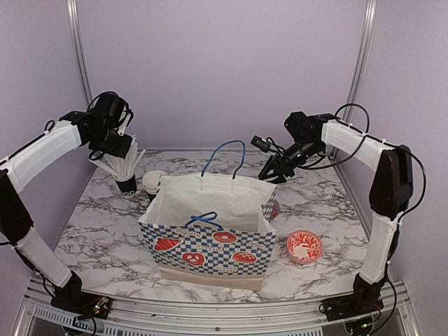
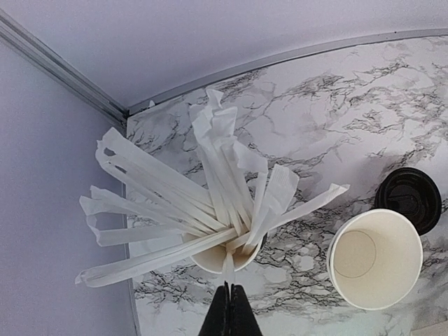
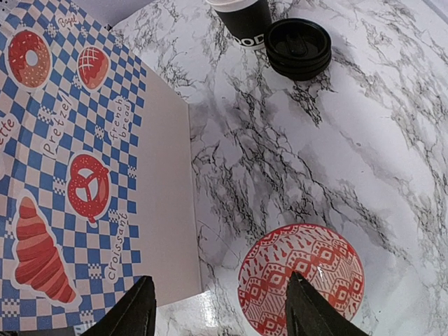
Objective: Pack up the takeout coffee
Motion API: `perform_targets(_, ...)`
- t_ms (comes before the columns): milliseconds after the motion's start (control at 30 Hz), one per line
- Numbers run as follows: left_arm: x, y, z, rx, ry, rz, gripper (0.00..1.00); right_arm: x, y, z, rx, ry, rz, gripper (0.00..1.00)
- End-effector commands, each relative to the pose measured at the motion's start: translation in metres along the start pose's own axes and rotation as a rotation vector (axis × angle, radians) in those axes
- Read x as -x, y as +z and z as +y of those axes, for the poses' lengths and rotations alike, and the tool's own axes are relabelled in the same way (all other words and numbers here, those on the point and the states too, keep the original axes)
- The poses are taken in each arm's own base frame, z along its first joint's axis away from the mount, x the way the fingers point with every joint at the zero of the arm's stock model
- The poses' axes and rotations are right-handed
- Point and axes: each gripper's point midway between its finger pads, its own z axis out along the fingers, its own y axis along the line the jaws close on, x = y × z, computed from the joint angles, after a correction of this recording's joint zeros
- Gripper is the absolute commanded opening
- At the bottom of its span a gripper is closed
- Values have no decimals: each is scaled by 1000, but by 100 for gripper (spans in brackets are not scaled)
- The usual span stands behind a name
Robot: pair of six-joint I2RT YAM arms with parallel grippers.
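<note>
Coffee cup [image 2: 374,259] stands empty beside the straw-filled cup [image 2: 210,260]; left gripper [image 2: 229,288] closed, right gripper [image 3: 218,281] spread wide.

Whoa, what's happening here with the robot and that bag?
The job is packing coffee into the paper bag, and no cup shows inside it. The left end effector is shut, right beside the cup of straws. The right end effector is open above a red bowl next to the bag. An open, empty coffee cup and black lids wait on the table.
</note>
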Motion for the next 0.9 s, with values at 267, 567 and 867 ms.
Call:
perform_targets(267, 41, -132, 28, 2, -83, -210, 0, 9, -2, -1, 15, -16, -17, 61)
perform_targets(567, 96, -277, -9, -451, -188, -582, 0, 9, -7, 0, -17, -19, -4, 61)
perform_targets(867, 97, -391, -79, -1167, -187, -709, 0, 12, -15, 3, -47, -24, -4, 61)
